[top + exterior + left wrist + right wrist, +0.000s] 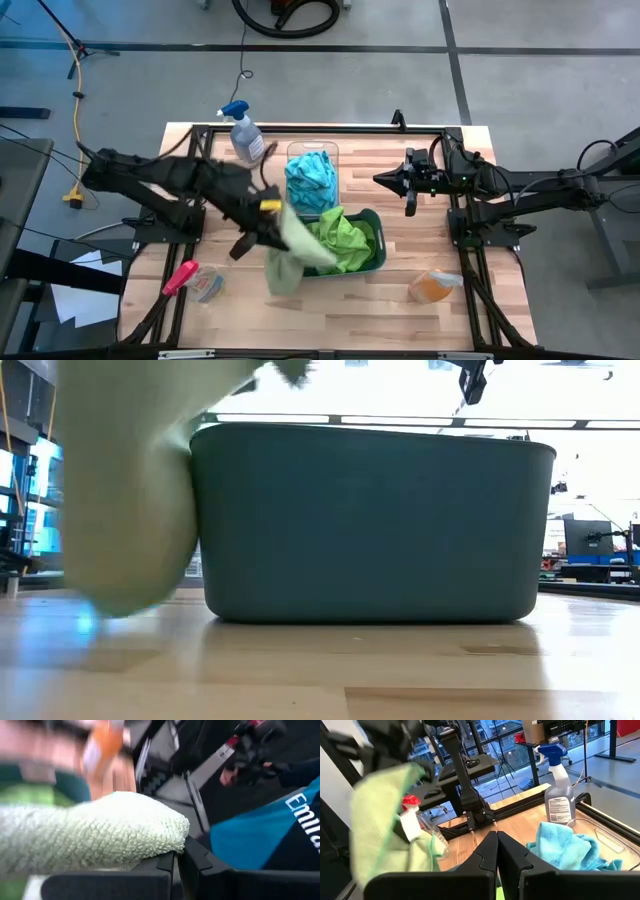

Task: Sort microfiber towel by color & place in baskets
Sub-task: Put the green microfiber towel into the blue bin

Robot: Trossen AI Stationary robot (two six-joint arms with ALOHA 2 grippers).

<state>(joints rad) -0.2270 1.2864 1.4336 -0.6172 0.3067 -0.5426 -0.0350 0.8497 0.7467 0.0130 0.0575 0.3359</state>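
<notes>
- Left gripper [272,226]: fingers pinching a lime green towel [290,255] hanging beside the dark teal basket [378,250].
- Right gripper [385,180]: fingers pressed together, above the desk [350,300].

Two dark, jointed arms — the left arm [160,180] carries a yellow patch by its wrist.

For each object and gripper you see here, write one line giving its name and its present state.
Left gripper: shut on a green towel, lifted beside the teal basket.
Right gripper: shut, holding nothing, beside the clear basket.
Teal basket: holds green towels.
Clear basket: holds blue towels.
Spray bottle: upright.
</notes>
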